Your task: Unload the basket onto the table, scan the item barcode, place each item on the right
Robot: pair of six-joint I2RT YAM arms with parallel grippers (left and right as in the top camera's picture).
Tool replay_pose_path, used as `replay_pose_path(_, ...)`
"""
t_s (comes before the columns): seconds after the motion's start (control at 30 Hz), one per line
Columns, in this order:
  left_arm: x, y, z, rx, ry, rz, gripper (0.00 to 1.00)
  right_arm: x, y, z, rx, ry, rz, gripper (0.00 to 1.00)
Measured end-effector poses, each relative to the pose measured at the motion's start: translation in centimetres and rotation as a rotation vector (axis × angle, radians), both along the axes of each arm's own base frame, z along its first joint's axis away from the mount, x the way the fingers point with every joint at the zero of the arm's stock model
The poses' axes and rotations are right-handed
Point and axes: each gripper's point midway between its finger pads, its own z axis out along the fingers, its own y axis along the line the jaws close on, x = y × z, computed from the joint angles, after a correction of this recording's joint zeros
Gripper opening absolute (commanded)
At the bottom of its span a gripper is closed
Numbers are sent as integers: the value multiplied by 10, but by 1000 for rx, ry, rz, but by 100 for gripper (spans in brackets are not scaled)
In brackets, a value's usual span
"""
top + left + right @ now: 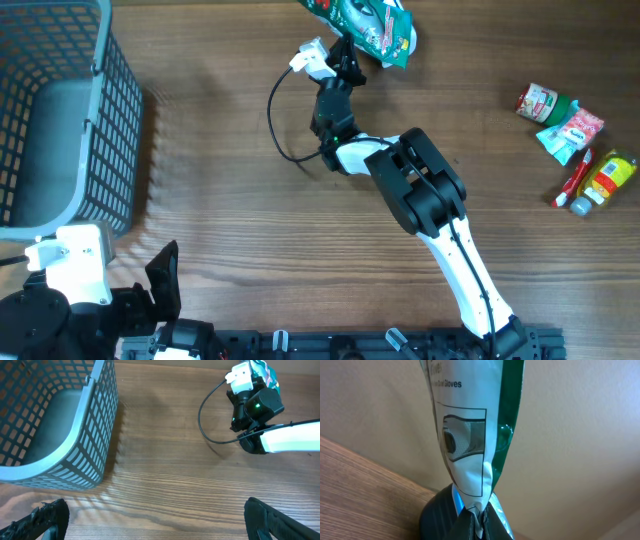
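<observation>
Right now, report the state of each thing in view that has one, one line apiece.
glove packet: pinched at one end by the right hand
right hand: shut on the glove packet
left hand: open, holding nothing
basket: upright, empty
yellow bottle: lying on its side on the table

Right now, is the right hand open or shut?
Shut. The right hand pinches the crumpled edge of the green-and-white glove packet, with no gap showing.
</observation>
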Motion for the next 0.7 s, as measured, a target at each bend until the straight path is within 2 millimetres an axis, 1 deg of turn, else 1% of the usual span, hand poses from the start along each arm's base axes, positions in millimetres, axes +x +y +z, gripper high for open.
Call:
replay_pose_path(0.2, 0, 0, 0, 0, 0, 0, 100, -1, -2, 4, -34, -2, -16, 4)
replay_pose_path(0.23, 0, 0, 0, 0, 0, 0, 100, -2, -5, 20, -30, -23, -35, 4)
replay_pose_path(0.3, 0, 0, 0, 0, 0, 0, 100, -4, -5, 28, -41, -26, -42, 4)
replay_pose_path(0.43, 0, 0, 0, 0, 0, 0, 100, -12, -7, 67, -7, -71, -77, 4)
replay_pose_path(0.47, 0, 0, 0, 0, 0, 0, 100, -15, -13, 85, 17, -92, -102, 4)
replay_pose_path(0.5, 0, 0, 0, 0, 0, 0, 100, -18, -22, 105, 46, -116, -131, 4)
replay_pose_path(0.57, 0, 0, 0, 0, 0, 0, 100, -26, -60, 161, 130, -172, -223, 4)
replay_pose_path(0.6, 0, 0, 0, 0, 0, 0, 100, -30, -82, 186, 156, -182, -275, 4)
replay_pose_path(0.63, 0, 0, 0, 0, 0, 0, 100, -41, -124, 227, 215, -233, -357, 4)
replay_pose_path(0.67, 0, 0, 0, 0, 0, 0, 100, -48, -150, 246, 231, -244, -409, 4)
replay_pose_path(0.7, 0, 0, 0, 0, 0, 0, 100, -54, -183, 263, 226, -225, -477, 4)
